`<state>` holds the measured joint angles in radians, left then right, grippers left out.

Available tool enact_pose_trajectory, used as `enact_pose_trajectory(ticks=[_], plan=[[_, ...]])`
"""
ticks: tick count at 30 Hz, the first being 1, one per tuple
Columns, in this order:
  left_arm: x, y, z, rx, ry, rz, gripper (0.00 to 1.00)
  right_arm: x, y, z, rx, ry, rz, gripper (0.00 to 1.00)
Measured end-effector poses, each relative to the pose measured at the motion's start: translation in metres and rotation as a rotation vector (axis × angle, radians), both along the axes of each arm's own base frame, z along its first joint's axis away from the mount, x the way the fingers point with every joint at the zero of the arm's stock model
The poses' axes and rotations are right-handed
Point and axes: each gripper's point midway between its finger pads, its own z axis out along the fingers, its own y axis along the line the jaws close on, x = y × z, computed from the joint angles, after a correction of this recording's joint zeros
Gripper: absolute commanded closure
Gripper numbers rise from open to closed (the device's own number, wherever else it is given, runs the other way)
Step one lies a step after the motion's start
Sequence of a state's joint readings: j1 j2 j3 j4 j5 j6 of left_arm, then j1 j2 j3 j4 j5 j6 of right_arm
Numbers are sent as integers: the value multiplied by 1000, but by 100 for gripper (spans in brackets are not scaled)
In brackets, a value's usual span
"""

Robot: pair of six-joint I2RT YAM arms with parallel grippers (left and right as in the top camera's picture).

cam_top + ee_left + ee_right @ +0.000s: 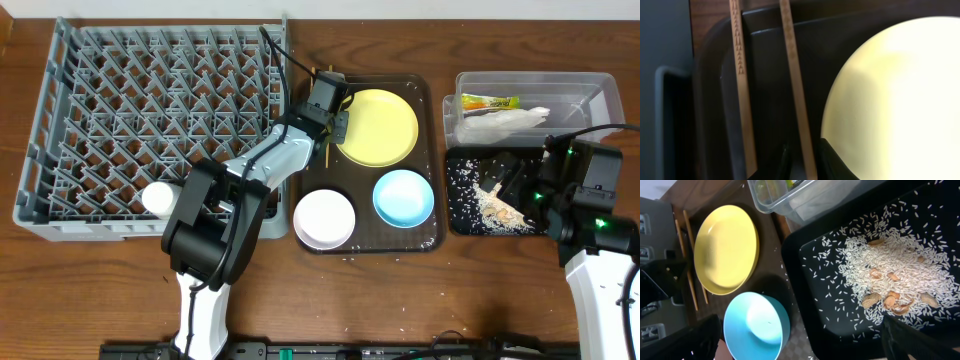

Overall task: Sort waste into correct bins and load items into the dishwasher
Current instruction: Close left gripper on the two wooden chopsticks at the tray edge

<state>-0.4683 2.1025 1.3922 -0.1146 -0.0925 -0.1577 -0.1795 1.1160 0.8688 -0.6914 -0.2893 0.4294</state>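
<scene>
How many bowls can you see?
2. The white bowl and the light blue bowl sit side by side on the brown tray, white one to the left, both nearer the robot than the yellow plate. I see none hidden.

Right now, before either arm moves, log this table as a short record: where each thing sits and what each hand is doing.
dish rack: holds the white cup
serving tray: carries the yellow plate, white bowl, blue bowl, and two chopsticks at its left rim
clear tub: holds the wrapper and napkin
black tray: holds the rice scraps
left hand: nearly closed, fingers either side of one chopstick
right hand: open, empty, over the black tray
</scene>
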Motion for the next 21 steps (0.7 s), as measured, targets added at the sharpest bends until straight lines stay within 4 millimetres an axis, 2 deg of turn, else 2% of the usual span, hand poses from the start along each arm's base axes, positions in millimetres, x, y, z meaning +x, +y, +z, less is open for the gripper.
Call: enact_pose_trajectory(ticks=[5, 12, 21], plan=[[-1, 3, -1, 15, 5, 9, 92, 0, 0, 0, 0, 0, 0, 1], [-6, 3, -4, 28, 22, 6, 92, 0, 0, 0, 0, 0, 0, 1], [-15, -15, -7, 33, 29, -33, 92, 0, 0, 0, 0, 0, 0, 1]])
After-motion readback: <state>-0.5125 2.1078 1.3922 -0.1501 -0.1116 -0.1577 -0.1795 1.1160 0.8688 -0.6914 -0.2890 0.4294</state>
